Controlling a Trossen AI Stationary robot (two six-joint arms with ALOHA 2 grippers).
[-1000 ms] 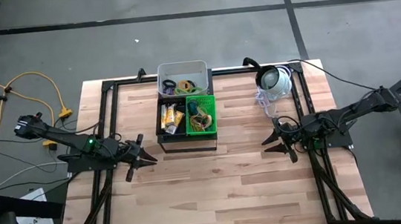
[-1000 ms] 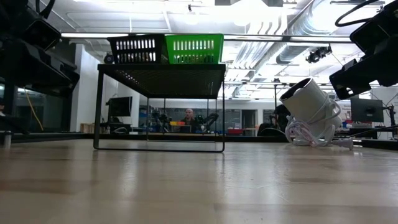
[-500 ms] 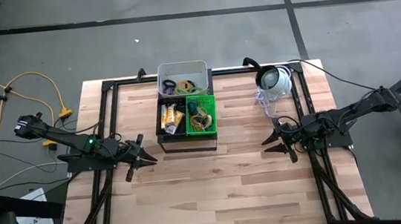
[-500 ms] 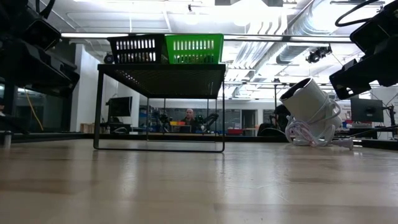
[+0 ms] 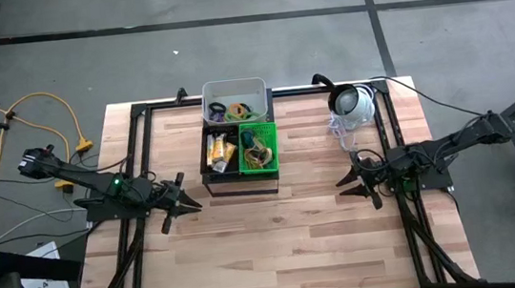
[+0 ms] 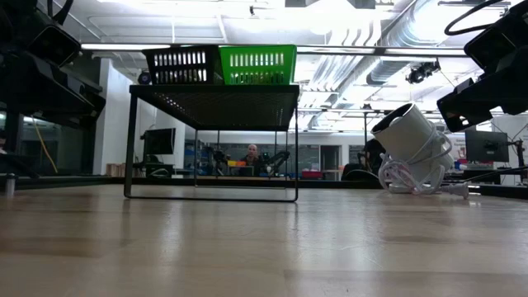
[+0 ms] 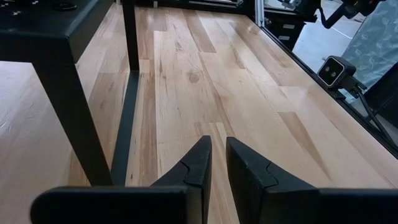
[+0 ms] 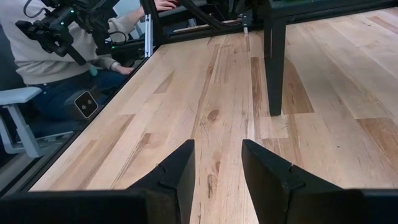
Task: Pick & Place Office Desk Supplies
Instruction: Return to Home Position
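The office desk supplies lie in three bins on a black stand (image 5: pixel 239 170) at the table's far middle. Coloured loops fill a white bin (image 5: pixel 234 100), yellow-and-white packets a black bin (image 5: pixel 220 152), and thin bands a green bin (image 5: pixel 260 148). The low view shows the green bin (image 6: pixel 257 64) and the black bin (image 6: pixel 181 66) on the stand's top. My left gripper (image 5: pixel 187 204) (image 7: pixel 217 142) hovers near the table's left side, its fingers a narrow gap apart and empty. My right gripper (image 5: pixel 348 180) (image 8: pixel 217 144) hovers near the right side, open and empty.
A white dome-shaped device (image 5: pixel 351 105) (image 6: pixel 410 144) with a coiled cable lies on its side at the far right. The stand's legs (image 7: pixel 65 118) (image 8: pixel 275 62) rise ahead of both grippers. Bare wood (image 5: pixel 278 247) lies between and in front of the arms. A seated person (image 8: pixel 62 68) is beyond the table's edge.
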